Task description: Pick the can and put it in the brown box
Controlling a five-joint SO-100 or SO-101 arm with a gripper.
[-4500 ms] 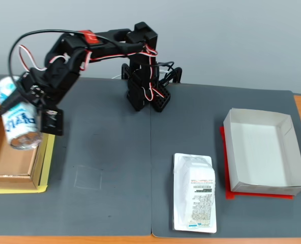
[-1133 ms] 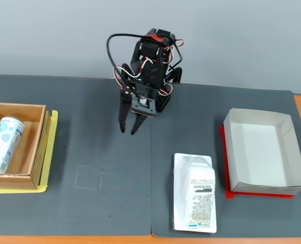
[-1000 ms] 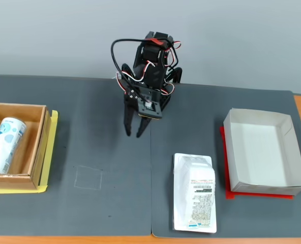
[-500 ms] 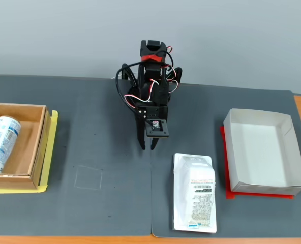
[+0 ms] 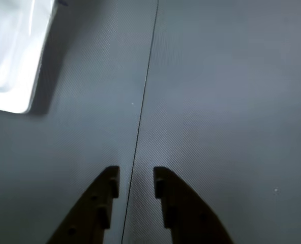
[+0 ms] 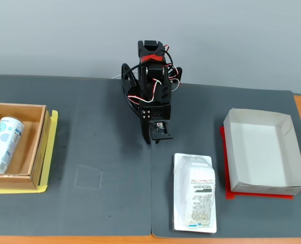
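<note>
The slim white can (image 6: 3, 142) with light-blue artwork lies on its side inside the brown cardboard box (image 6: 38, 152) at the left of the fixed view. The arm is folded at the back middle of the mat, and my gripper (image 6: 159, 133) points down at the mat, far from the box. In the wrist view my gripper (image 5: 136, 178) comes in from the bottom edge with its two fingers a little apart. Only bare grey mat lies between them. The can and the box are out of the wrist view.
A flat white plastic package with a barcode label (image 6: 193, 198) lies in front of the arm; its corner shows in the wrist view (image 5: 13, 51). A white-grey tray on a red underlay (image 6: 288, 152) stands at the right. A seam between mats (image 5: 140, 117) runs under the gripper.
</note>
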